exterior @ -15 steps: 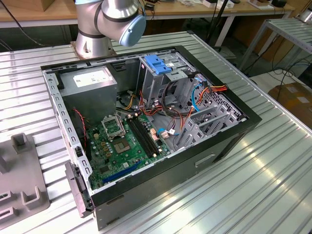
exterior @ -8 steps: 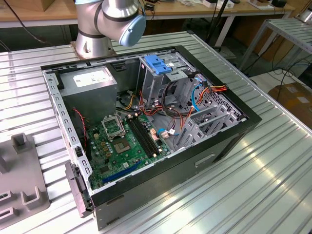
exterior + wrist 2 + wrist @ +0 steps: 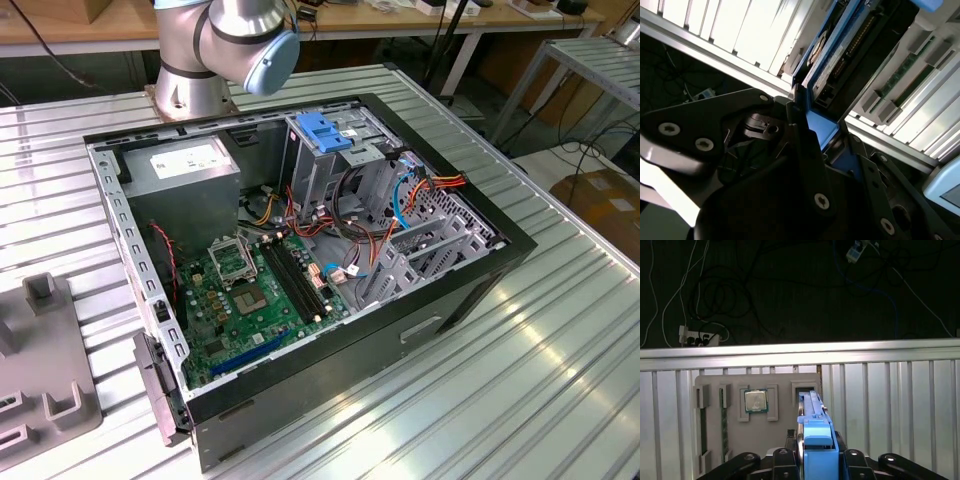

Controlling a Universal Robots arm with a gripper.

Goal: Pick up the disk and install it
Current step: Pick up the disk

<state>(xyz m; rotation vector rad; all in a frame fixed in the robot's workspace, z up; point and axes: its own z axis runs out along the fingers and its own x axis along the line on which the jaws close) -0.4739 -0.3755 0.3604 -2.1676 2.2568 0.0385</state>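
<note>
An open computer case (image 3: 330,390) sits on the slatted table (image 3: 540,380), a grey tray (image 3: 70,350) beside it.

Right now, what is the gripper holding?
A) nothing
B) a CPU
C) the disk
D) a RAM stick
C: in the first wrist view the gripper is shut on the disk, which stands edge-on with its blue rail showing, while the CPU lies on the grey tray beyond.

exterior view: high, set back, looks down on the open computer case (image 3: 450,310) and the slatted table (image 3: 520,390) | first wrist view: close behind the gripper (image 3: 817,456), looks along the disk (image 3: 815,432) to the grey tray (image 3: 782,437) | second wrist view: very close beside the disk (image 3: 837,60) | both wrist views share the disk and table
</note>
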